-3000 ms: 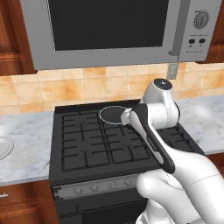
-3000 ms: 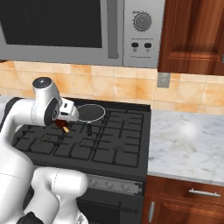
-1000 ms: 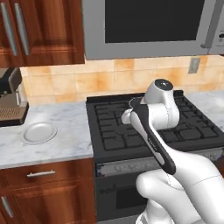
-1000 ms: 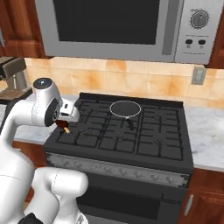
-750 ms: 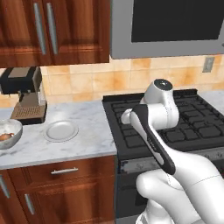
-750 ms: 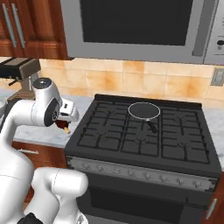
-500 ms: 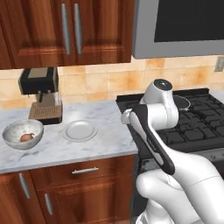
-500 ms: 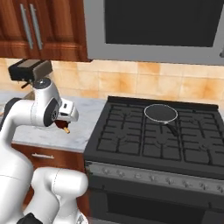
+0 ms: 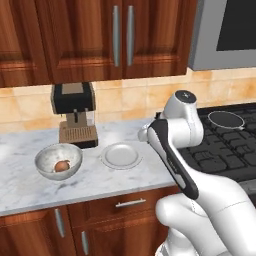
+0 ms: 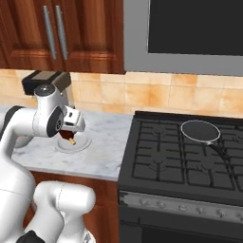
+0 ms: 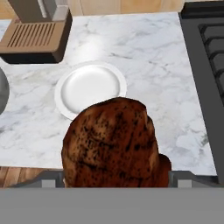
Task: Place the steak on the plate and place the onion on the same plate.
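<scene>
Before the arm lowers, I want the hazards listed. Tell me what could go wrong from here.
1. The steak is held above the marble counter with the white plate off to one side; released now, it would likely miss or catch the rim.
2. The steak blocks much of the hand view, so aiming may suffer.
3. The onion sits deep in the grey bowl near the coffee machine, an awkward later grasp.

From here the white plate (image 9: 120, 155) lies bare on the marble desk (image 9: 30, 185), midway between front and back edges. Just left of it a grey bowl (image 9: 58, 161) holds the onion (image 9: 62, 165). A coffee machine (image 9: 75, 113) stands against the back edge.
</scene>
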Motion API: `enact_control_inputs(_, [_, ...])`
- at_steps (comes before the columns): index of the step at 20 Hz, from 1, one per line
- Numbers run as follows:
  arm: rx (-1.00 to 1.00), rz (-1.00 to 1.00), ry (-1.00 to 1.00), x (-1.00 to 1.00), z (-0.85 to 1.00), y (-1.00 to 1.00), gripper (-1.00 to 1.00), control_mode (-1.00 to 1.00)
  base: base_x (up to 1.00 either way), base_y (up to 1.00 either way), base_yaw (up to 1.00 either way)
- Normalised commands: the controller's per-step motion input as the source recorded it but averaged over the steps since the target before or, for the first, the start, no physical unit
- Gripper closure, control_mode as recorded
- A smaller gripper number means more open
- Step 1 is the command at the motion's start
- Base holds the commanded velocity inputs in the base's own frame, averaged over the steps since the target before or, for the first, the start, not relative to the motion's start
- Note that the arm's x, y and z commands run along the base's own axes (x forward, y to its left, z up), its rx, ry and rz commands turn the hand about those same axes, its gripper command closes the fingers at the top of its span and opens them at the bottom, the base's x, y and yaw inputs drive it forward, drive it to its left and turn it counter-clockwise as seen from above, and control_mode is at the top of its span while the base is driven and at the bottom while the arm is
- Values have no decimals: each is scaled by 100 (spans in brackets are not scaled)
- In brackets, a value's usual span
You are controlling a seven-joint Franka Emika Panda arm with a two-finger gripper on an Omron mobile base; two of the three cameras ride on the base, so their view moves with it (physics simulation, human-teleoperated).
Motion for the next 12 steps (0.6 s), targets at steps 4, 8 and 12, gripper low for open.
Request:
enact_control_inputs(4, [0, 0, 0, 0, 0, 0, 100, 100, 25, 53, -1])
enact_control_inputs(8, [0, 0, 0, 0, 0, 0, 100, 100, 35, 43, -1])
enact_control_inputs(12, [0, 0, 0, 0, 0, 0, 100, 100, 30, 25, 0])
